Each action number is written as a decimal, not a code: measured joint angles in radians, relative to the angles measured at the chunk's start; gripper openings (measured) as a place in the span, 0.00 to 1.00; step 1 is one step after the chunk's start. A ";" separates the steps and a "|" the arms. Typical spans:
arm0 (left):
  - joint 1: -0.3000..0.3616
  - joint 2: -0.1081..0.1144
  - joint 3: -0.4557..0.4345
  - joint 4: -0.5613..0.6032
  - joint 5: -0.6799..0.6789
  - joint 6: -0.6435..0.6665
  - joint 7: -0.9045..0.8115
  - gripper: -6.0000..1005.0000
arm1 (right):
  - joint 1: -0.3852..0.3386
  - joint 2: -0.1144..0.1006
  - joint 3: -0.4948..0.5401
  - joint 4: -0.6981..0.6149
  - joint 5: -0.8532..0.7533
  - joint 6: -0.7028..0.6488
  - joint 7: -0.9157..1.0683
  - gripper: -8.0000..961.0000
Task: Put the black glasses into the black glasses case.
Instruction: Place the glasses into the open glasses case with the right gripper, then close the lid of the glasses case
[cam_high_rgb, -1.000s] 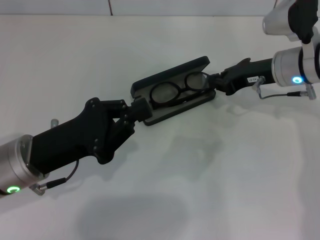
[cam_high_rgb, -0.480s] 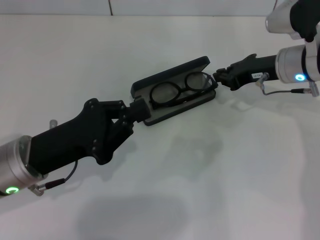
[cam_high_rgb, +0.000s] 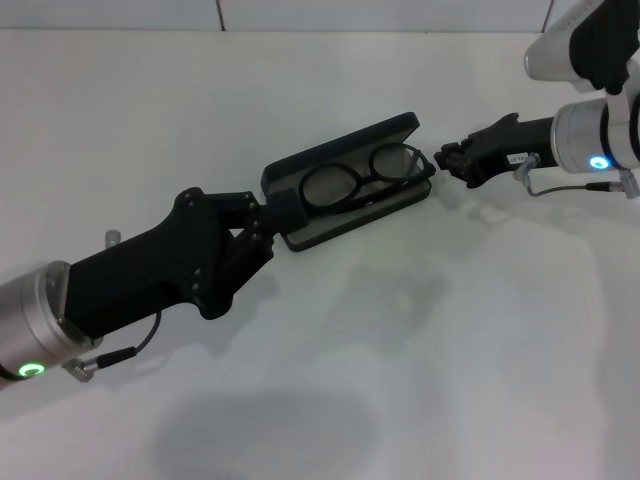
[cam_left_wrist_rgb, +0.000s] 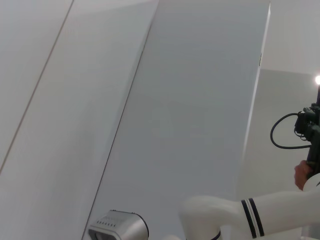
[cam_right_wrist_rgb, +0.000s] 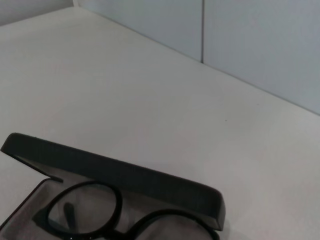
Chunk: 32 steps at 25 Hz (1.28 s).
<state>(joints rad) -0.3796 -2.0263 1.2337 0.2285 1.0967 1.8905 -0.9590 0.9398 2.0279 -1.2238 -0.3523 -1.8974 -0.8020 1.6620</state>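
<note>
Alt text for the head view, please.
The black glasses lie inside the open black glasses case on a white table. The left gripper is high above the case's near-left end; the right gripper sits just off its far-right end.

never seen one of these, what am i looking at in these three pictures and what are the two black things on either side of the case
This is a two-armed robot working at a white table. The wide picture comes from a camera on its head, looking down. The other two come from cameras on its wrists: the left wrist one sees only a wall and part of a white arm, the right wrist one looks at the case from close by.

The two black things are its grippers. The left gripper is high above one end of the black glasses case, not touching it. The right gripper is just off the other end, apart from the case and holding nothing.

The case lies open, lid up, and the black glasses already lie inside it.
</note>
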 joint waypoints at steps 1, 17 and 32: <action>-0.001 0.000 0.000 0.000 0.000 -0.001 0.000 0.05 | 0.003 0.000 -0.003 0.006 0.002 0.002 0.000 0.09; -0.010 0.000 -0.002 0.000 0.000 -0.004 -0.002 0.05 | 0.021 0.000 -0.006 0.027 0.018 -0.051 -0.010 0.09; -0.056 0.027 -0.039 0.014 -0.010 -0.044 -0.044 0.05 | -0.215 -0.001 -0.117 -0.270 0.221 -0.091 -0.044 0.09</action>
<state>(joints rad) -0.4353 -1.9991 1.1950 0.2421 1.0865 1.8467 -1.0028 0.7249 2.0273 -1.3405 -0.6219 -1.6766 -0.8927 1.6175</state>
